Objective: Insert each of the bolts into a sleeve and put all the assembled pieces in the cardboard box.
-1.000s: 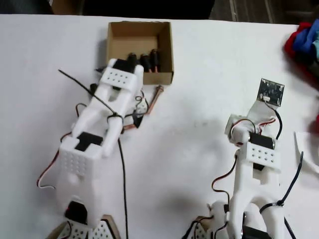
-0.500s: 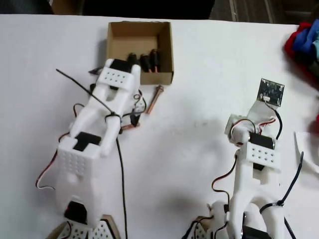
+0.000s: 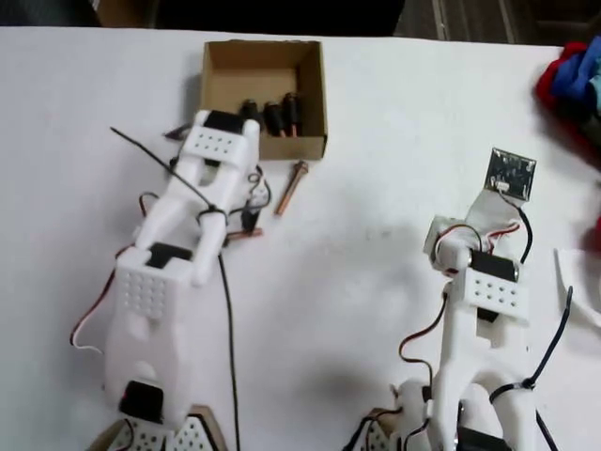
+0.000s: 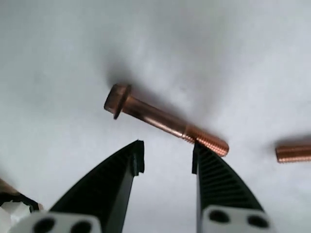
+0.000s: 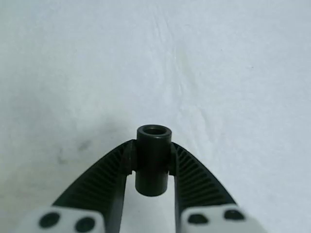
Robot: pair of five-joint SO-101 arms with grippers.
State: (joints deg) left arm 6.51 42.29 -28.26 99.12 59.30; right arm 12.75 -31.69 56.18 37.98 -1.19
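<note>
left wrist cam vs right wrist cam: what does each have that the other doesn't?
Left wrist view: a copper bolt lies flat on the table just ahead of the open left gripper, not gripped. The end of a second bolt pokes in at the frame edge.

Right wrist view: the right gripper is clamped on a black sleeve, with its open bore facing the camera. There are no bolts here.

Both: white tabletop behind a pair of black ribbed fingers.
</note>
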